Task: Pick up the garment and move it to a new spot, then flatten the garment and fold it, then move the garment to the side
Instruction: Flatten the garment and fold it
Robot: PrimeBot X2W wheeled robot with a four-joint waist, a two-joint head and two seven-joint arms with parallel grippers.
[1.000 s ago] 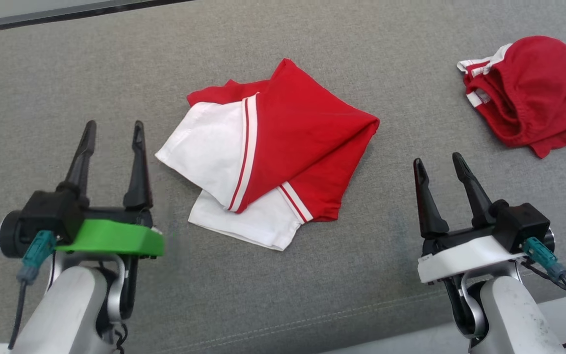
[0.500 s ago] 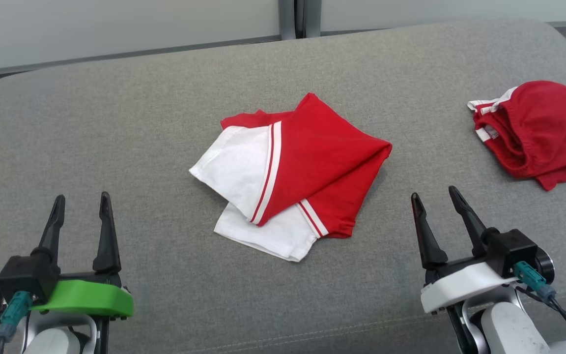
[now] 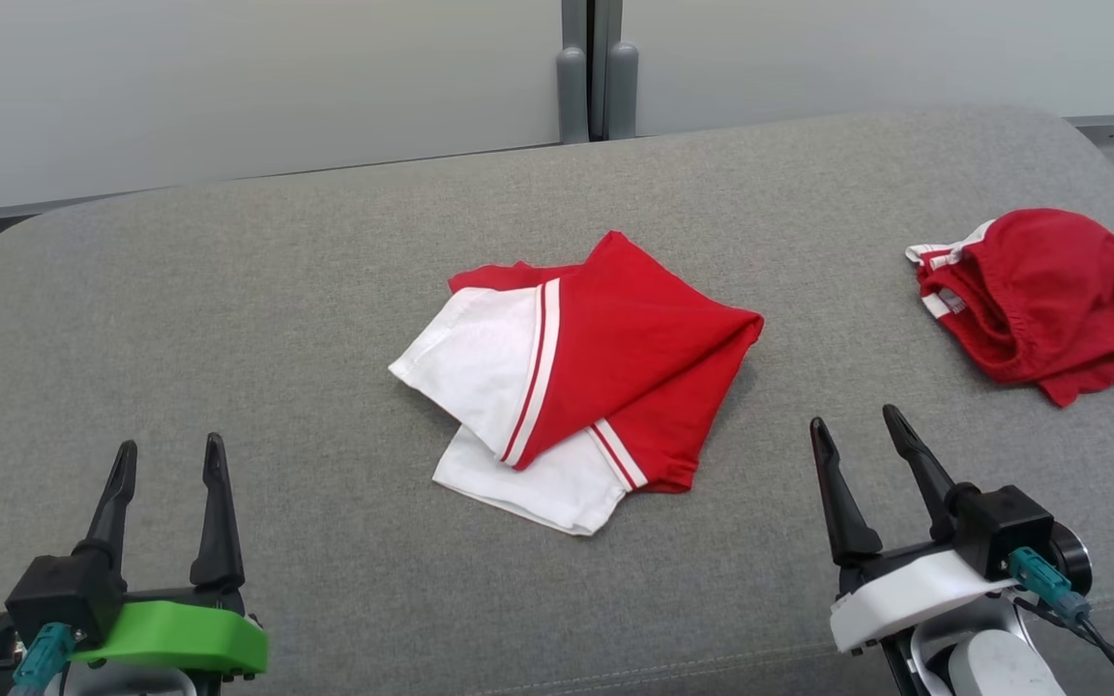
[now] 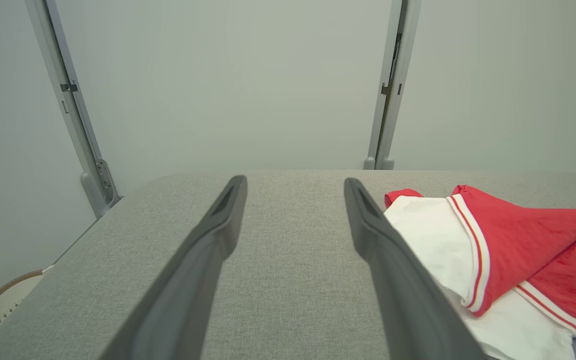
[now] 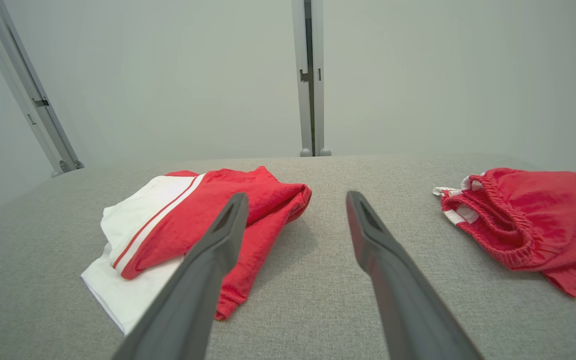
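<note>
**Left gripper**: lower left of the head view, on a green-plated mount. Its two long dark fingers pointed up the view, spread apart and released, with nothing between them. It stood over bare grey fabric, well apart from both cloth items. In the left wrist view, the fingers framed plain covering, with red and white cloth just off to their right.

**Right gripper**: lower right of the head view, on a white-plated mount. Its fingers were likewise spread, released and empty. The tips stood between the two cloth items and touched neither.

**Folded garment**: red and white, lying near the middle of the bench, between the two grippers and farther out from the robot. A red panel lay on top, coming to a corner at its right. A white panel at its left was edged with a red and white stripe. A second white layer with a striped hem showed at the near edge. It rested on the fabric, unheld.

**Crumpled red garment**: near the right edge of the bench, well apart from the folded garment. It was bunched, with a gathered elastic edge and white-striped trim on its left side.

**Bench**: grey woven cover, rounded far corners, stitched seam along the near edge.

**Wall**: pale panels behind the bench, with a grey upright post at their join.
</note>
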